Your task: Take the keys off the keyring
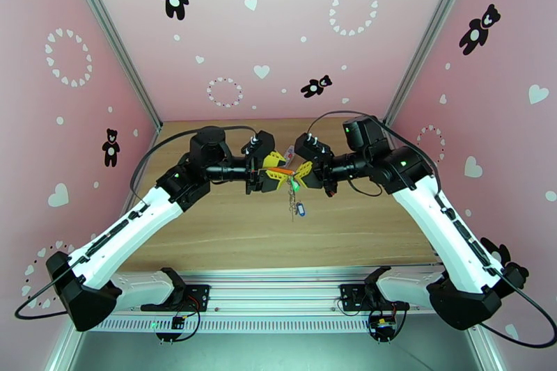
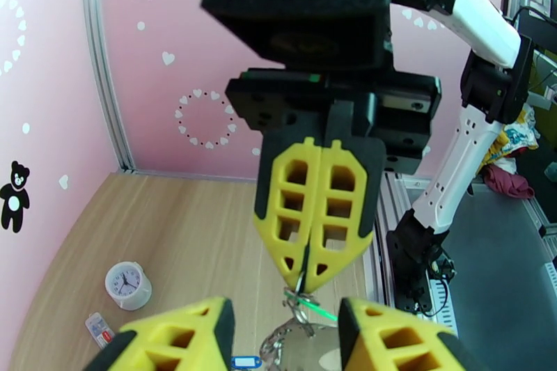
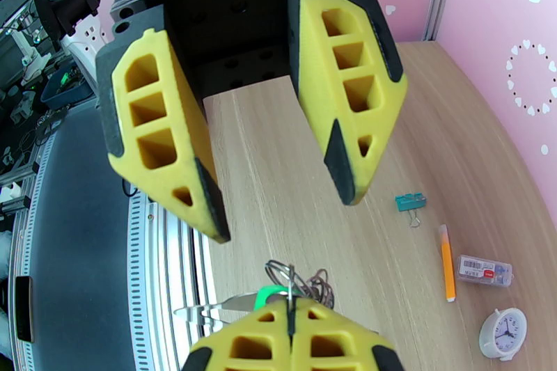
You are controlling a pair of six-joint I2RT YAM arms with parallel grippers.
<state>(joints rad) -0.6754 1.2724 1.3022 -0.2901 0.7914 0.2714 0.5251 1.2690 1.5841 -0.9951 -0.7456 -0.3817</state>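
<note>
Right pincer [image 2: 304,280] is clamped shut on the keyring [image 2: 296,301], held in the air above the counter [image 2: 174,240]. Green key [image 3: 268,294] sits right at its fingertips; blue key [image 1: 301,209] dangles lowest on the chain. Left pincer [image 3: 278,209] faces it tip to tip, fingers apart, nothing between them, just beside the ring.

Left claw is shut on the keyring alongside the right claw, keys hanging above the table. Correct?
Not quite. The left claw is open, its fingers apart, as the right wrist view shows. The rest holds: the right claw is shut on the keyring, with the keys hanging above the table.
</note>
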